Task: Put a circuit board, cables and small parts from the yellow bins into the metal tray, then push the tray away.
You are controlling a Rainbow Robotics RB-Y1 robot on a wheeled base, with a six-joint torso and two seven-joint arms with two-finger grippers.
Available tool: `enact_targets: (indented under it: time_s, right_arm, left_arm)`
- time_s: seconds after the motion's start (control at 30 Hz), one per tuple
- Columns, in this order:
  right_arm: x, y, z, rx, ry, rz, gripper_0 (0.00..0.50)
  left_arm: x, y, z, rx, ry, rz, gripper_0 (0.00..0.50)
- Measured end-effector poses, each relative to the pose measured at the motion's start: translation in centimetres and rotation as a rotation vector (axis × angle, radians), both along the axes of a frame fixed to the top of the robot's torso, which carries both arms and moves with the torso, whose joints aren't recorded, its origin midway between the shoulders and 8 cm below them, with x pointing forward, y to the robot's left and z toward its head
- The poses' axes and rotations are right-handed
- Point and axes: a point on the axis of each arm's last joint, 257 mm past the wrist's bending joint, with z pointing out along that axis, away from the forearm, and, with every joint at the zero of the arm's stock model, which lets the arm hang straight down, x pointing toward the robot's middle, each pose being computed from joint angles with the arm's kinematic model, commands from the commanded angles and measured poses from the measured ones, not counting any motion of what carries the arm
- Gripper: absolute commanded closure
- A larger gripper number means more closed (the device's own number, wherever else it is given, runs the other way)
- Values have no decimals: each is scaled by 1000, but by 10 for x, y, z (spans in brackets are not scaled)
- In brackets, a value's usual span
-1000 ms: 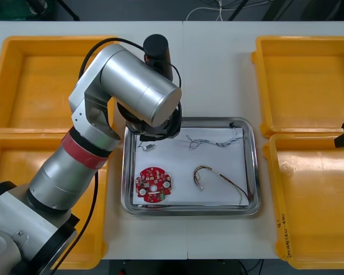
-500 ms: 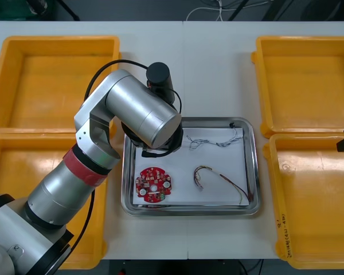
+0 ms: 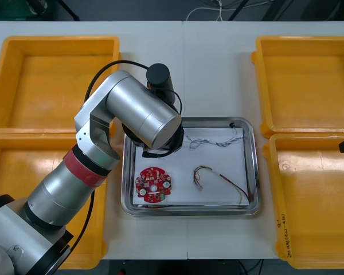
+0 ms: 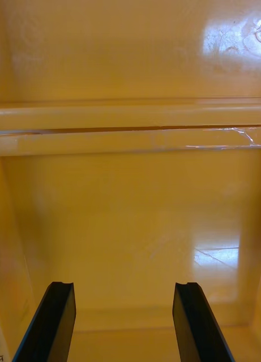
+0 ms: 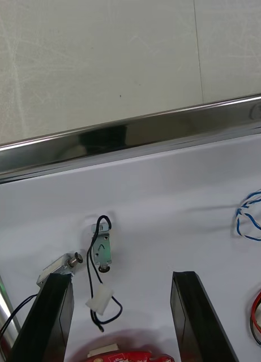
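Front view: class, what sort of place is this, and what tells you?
Probably an electronics kitting bench: yellow bins flank a metal tray holding a red circuit board and cables; the left gripper hangs over the tray, the right gripper over a bin.

The table (image 3: pixel 218 69) is pale, nearly white, made of two tops that meet in a thin seam (image 3: pixel 184 57) running from near to far. Up close its surface shows fine scratches. Past the far edge lies a dark floor (image 3: pixel 132 8), where loose cords (image 3: pixel 217 10) trail in pale loops.
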Motion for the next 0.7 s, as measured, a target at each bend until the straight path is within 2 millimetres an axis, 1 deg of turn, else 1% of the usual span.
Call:
enact_targets:
  time_s: [0.3,0.53,0.7]
  right_arm:
    - [-1,-1,0,-2,5,-1,0]
    - [-2,-1,-1,-4,10,-2,0]
    - [-3,-2,-1,-5,14,-3,0]
  left_arm:
    - [0,-1,0,-7,3,7,0]
    - [-5,-6,0,-23,17,-8,0]
    - [-14,1,8,7,56,-4,0]
